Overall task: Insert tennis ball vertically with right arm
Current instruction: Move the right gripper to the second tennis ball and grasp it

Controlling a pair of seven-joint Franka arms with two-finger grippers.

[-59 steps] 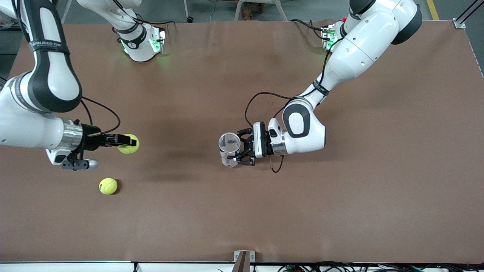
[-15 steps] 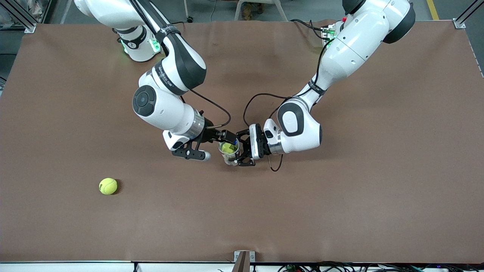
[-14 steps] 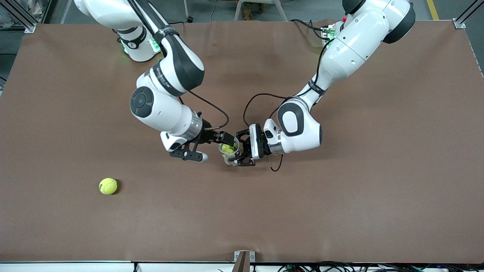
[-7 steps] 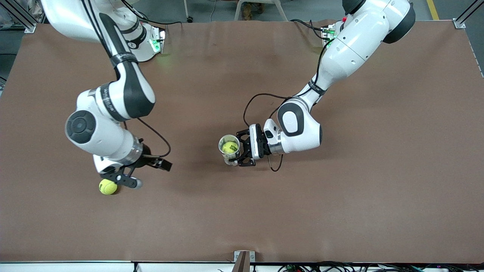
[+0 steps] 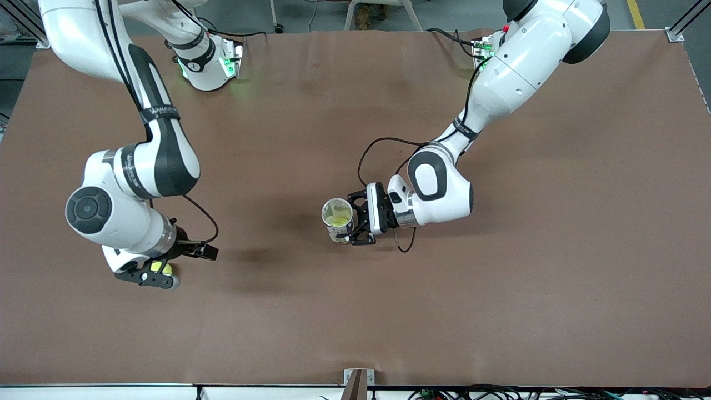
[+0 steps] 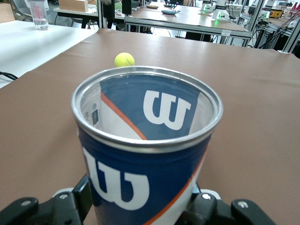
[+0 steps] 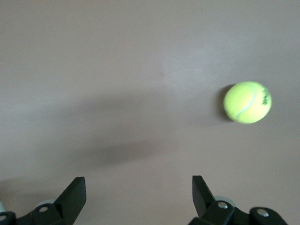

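Observation:
My left gripper point(image 5: 355, 222) is shut on an upright blue and white can point(image 5: 337, 214) standing on the table near its middle; in the left wrist view the can point(image 6: 145, 154) fills the frame between the fingers. A yellow tennis ball point(image 5: 337, 221) shows low inside the can. Another tennis ball point(image 5: 161, 268) lies on the table toward the right arm's end, partly hidden under the right wrist. My right gripper point(image 5: 206, 253) hangs open and empty just beside that ball. In the right wrist view the ball point(image 7: 247, 102) lies ahead of the gripper point(image 7: 138, 192) and off to one side.
The brown table point(image 5: 500, 289) carries nothing else. Both arm bases stand along the edge farthest from the front camera. A small bracket point(image 5: 359, 378) sits at the edge nearest the front camera. From the left wrist, the loose ball point(image 6: 124, 59) shows past the can's rim.
My right arm swung away from the can toward its own end of the table and now hangs by the loose ball. The ball in the can sits lower. The left arm stayed put.

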